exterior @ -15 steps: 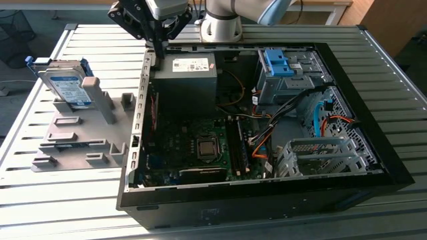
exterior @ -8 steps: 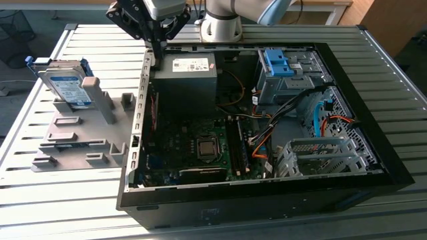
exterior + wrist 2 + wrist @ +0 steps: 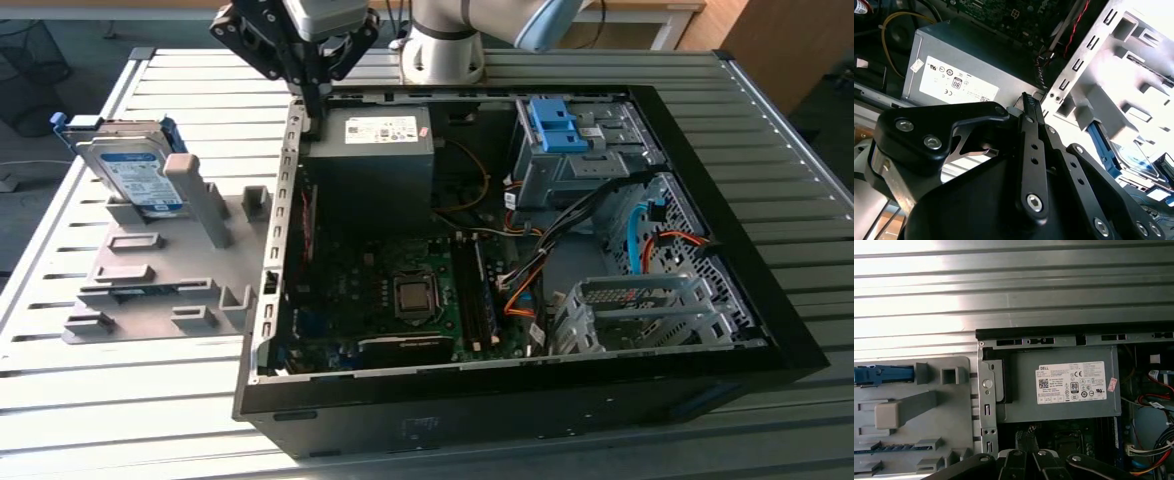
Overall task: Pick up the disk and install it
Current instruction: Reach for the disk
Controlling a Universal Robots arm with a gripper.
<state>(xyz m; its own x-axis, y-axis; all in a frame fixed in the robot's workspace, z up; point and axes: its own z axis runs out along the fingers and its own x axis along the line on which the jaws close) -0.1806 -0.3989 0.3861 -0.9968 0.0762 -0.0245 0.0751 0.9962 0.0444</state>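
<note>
Pinched shut on nothing, the claw hung over a corner of the case, just beside the power supply. The disk stood on edge in the grey rack on the table, outside the case at the exterior view's left, apart from the claw.

white sticker, top of grey box: fine print rows, code square, round marks.
label, face of disk: white-and-blue, print too small to read.

gripper over case | power supply inside | grey fixture beside
</note>
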